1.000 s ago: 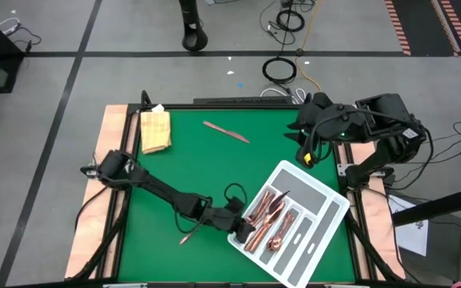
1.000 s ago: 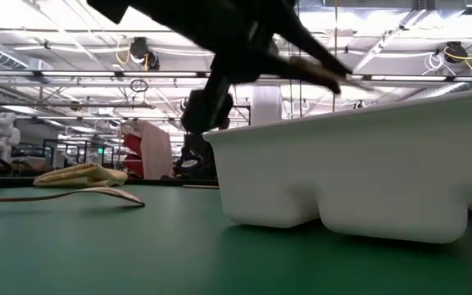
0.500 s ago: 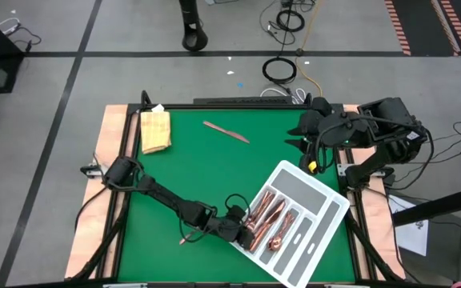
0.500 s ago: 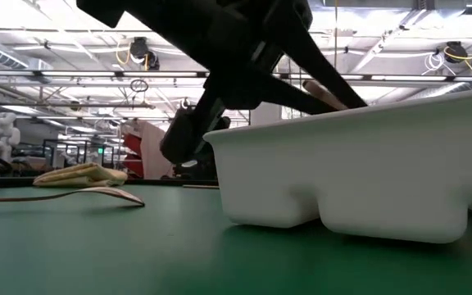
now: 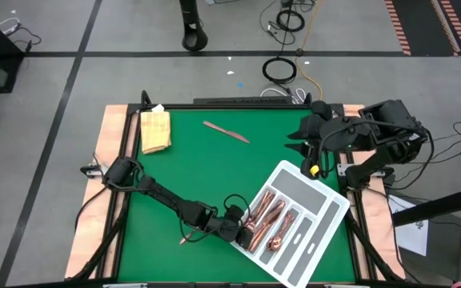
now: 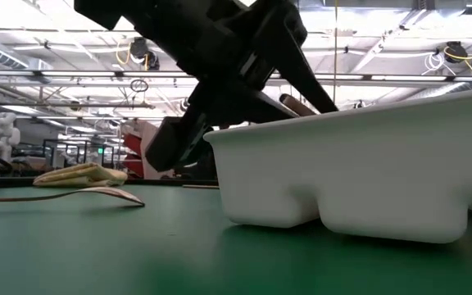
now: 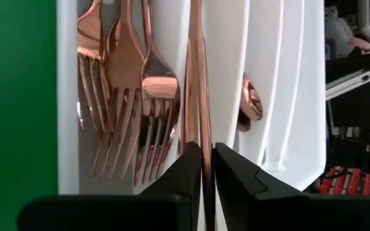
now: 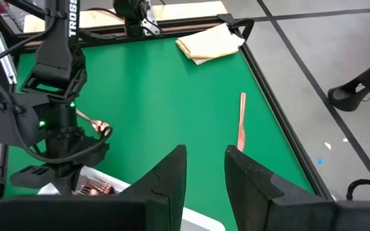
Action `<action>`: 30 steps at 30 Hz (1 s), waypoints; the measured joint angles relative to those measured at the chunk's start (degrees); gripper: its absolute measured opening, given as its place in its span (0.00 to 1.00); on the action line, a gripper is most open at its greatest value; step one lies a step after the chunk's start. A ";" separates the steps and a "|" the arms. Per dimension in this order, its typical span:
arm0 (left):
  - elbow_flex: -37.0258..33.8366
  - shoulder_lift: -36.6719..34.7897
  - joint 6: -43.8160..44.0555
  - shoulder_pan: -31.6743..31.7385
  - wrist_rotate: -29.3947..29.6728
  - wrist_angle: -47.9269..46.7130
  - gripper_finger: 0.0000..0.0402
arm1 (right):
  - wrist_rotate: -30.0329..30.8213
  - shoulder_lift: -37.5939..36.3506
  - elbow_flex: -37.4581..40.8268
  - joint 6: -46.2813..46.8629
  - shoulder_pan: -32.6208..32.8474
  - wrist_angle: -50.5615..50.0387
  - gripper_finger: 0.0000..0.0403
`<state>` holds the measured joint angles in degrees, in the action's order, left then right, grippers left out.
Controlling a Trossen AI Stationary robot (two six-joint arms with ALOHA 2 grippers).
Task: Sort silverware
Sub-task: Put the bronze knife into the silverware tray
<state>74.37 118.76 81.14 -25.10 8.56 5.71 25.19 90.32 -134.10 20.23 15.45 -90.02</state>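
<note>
Left gripper point(image 7: 202, 168), lower centre of frame: fingers narrowly pinching a copper knife point(image 7: 195, 83) over the tray point(image 7: 281, 96). Risk: early release, knife straddling the divider. Right gripper point(image 8: 204, 168): narrowly parted, empty.

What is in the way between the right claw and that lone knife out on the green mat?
Nothing visible. Only bare green mat lies between the open right gripper and the knife.
</note>
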 joint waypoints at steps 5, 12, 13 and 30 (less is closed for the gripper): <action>-0.02 0.00 0.00 0.19 0.48 1.93 0.13 | 0.00 0.00 0.00 0.10 1.05 0.00 0.23; -0.02 0.00 -0.62 1.14 0.54 8.12 0.14 | 0.00 0.00 0.00 0.23 1.54 0.00 0.23; -0.02 0.00 -0.94 1.29 0.51 8.34 0.14 | 0.01 0.00 0.00 0.36 1.54 0.00 0.23; -0.04 0.00 -6.68 2.64 -7.04 7.65 0.24 | -0.85 0.00 0.00 0.64 1.54 0.00 0.23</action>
<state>74.32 118.76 74.46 -22.47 1.52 13.36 24.34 90.32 -134.10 20.88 16.99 -90.02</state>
